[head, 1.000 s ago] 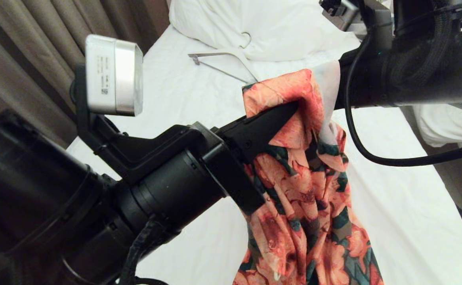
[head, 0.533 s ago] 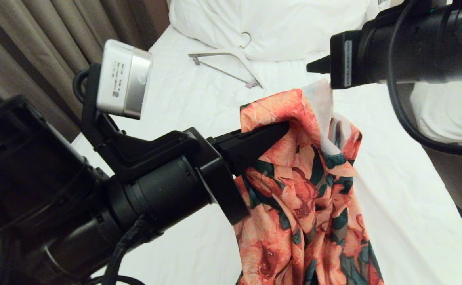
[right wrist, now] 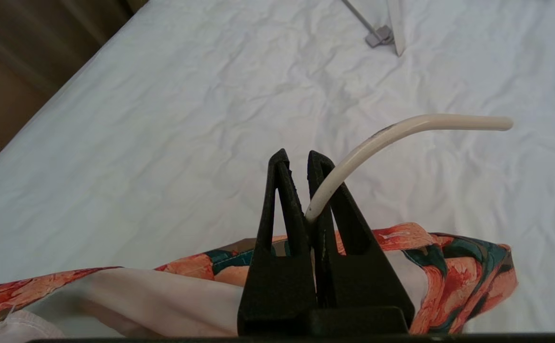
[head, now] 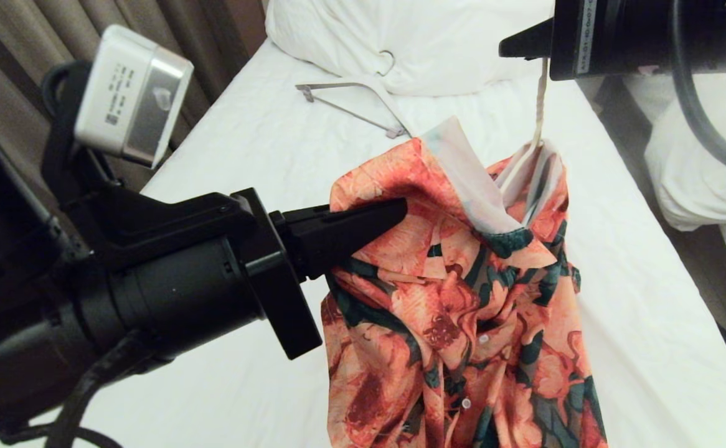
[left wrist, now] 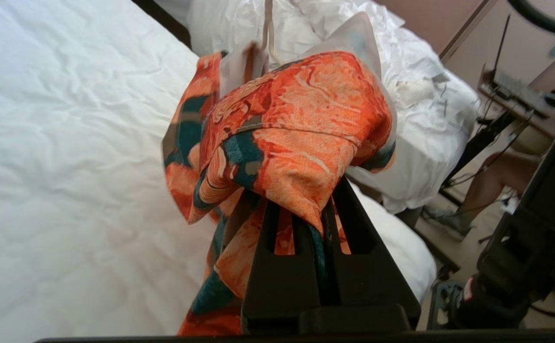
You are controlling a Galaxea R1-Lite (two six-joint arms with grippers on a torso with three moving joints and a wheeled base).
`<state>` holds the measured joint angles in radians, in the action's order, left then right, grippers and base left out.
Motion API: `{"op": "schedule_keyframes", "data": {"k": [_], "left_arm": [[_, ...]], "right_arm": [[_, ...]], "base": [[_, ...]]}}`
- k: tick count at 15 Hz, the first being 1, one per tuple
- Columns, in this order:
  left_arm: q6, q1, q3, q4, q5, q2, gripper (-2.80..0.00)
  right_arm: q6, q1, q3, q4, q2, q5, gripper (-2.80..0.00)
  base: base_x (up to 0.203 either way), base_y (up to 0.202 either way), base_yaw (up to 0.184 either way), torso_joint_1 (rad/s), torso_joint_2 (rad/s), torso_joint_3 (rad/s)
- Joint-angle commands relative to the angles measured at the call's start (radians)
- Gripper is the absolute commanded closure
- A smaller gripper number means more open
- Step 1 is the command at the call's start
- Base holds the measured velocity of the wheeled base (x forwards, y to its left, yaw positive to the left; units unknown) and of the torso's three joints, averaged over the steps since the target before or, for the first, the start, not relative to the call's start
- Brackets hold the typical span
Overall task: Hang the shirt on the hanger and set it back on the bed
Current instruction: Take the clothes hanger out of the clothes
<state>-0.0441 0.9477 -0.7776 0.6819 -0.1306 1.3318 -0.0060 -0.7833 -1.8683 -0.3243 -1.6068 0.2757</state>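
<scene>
1. The bed fills most of my head view: flat white sheet, a bunched white duvet heap at its far end. A neighbouring bed with rumpled white bedding sits off to my right, brown curtains to my left.

2. The shirt, coral flowers on dark green, hangs in the air over the sheet between my two arms. It droops in loose folds with the pale inside of the collar turned up at the top. It is clear of the sheet where I can see it; the lower hem runs out of frame.

3. Left gripper reaches in level from my left. Its fingers are pinched together on a fold of the shirt near the collar; my left wrist view shows fabric draped over the tips and trapped between them.

4. Right gripper is up high at my right, above the shirt. Its fingers are clamped on the hanger: the thin cream rod comes out between the tips and curves away. In the head view that rod drops straight down into the neck opening of the shirt.

5. A second hanger, thicker, white with a grey bar and metal hook, lies flat on the sheet just before the duvet heap, well apart from the shirt.
</scene>
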Motion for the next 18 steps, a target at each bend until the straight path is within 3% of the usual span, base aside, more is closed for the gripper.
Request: {"op": "schedule_keyframes", "data": {"k": [1,7,8,9,16,18], "left_arm": [[0.010,0.006,-0.020,-0.062,0.003,-0.028,0.00],[0.012,0.051,-0.025,-0.073,0.054,0.030,0.00],[0.021,0.051,-0.022,-0.073,0.054,0.034,-1.08],[0.034,0.051,-0.019,-0.073,0.055,0.044,-2.80],[0.038,0.077,-0.030,-0.084,0.073,0.047,-2.80],[0.037,0.110,-0.035,-0.080,0.141,0.062,-2.80]], "right_arm": [[-0.007,-0.012,-0.016,-0.001,-0.001,0.009,0.00],[-0.002,-0.060,-0.008,-0.002,-0.010,0.013,0.00],[0.001,-0.063,-0.005,-0.002,-0.010,0.013,0.00],[0.001,-0.063,0.000,-0.001,-0.008,0.013,0.00],[0.001,-0.027,0.017,0.005,-0.010,0.014,0.00],[0.001,-0.027,0.041,0.008,-0.008,0.013,0.00]], "base": [[0.000,0.000,0.000,0.000,0.00,0.000],[0.000,0.000,0.000,0.000,0.00,0.000],[0.000,0.000,0.000,0.000,0.00,0.000],[0.000,0.000,0.000,0.000,0.00,0.000],[0.000,0.000,0.000,0.000,0.00,0.000],[0.000,0.000,0.000,0.000,0.00,0.000]]}}
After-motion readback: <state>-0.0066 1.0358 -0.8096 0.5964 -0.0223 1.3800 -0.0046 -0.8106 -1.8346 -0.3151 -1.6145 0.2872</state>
